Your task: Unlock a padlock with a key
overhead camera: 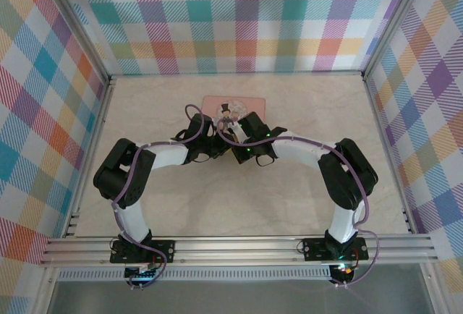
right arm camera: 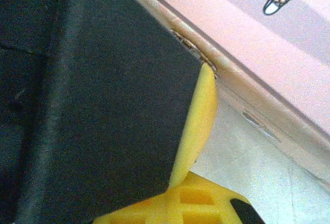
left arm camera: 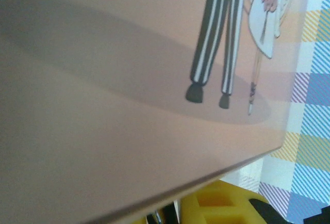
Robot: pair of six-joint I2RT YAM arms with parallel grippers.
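Top external view has both arms bent inward so that the left tool (overhead camera: pixel 217 140) and the right tool (overhead camera: pixel 235 139) meet at the near edge of the pink picture tin (overhead camera: pixel 253 103), which lies flat on the desk (overhead camera: pixel 145 111). The padlock is hidden. My judgement is that it hangs at the tin's near edge, under the spot where the two tools crowd together, with the key close by.

I cannot tell whether either tool is clenched, released or grasping something. The left wrist view looks along the tin's lid (left arm camera: pixel 103 105), printed with striped trouser legs, and a yellow finger (left arm camera: pixel 216 206) pokes out past the lid's edge. In the right wrist view a yellow finger (right arm camera: pixel 198 115) reaches the tin's side wall (right arm camera: pixel 242 87) just beside a small metal fitting (right arm camera: pixel 185 41). A broad black surface (right arm camera: pixel 103 105) lies against that finger, and what it belongs to is unclear.

The step in hand looks like bringing key and lock together. To do it well, one tool should pin the lock body against the tin so it cannot swing. The other should line the key up with the keyhole, seat it fully, and only then roll the wrist. Small, slow corrections suit this, since the tools are nearly touching and a hard push could slide the tin.
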